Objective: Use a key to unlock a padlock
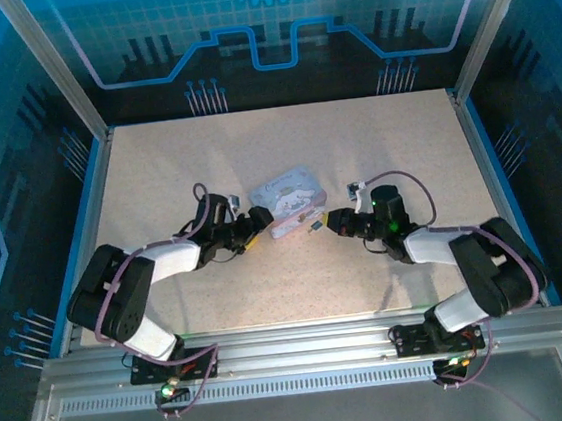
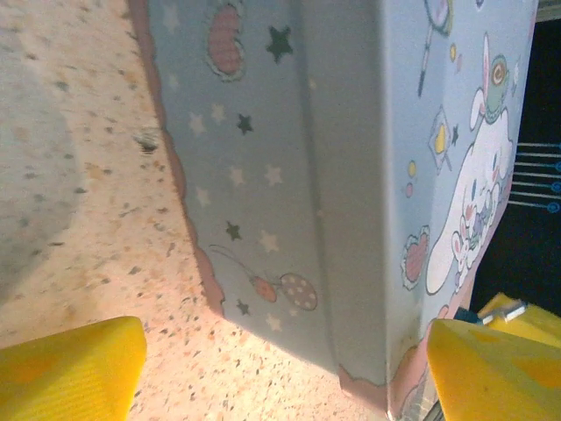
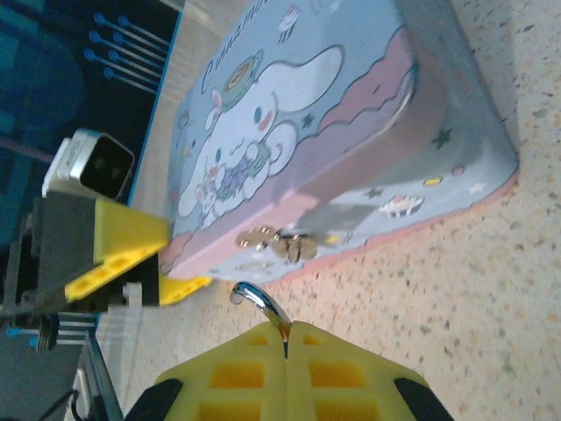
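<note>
My right gripper (image 3: 287,329) is shut on the padlock (image 3: 259,301), with its thin shiny bluish metal shackle showing. It sticks out of the fingertips, curves slightly, and has a small hook at its tip. The tip hangs just short of the brass clasp (image 3: 280,244) on the front of the pastel tin (image 1: 288,198). I cannot make out the key. My left gripper (image 2: 285,368) is open, with its yellow fingers (image 2: 74,373) on either side of the tin's near left corner. In the top view the right gripper (image 1: 325,224) is just right of the tin.
The tin lies flat on the speckled table (image 1: 374,140). Both arms reach in low from the near edge, with the left gripper (image 1: 255,225) at the tin's left. A blue rim (image 1: 89,205) and dark walls enclose the table.
</note>
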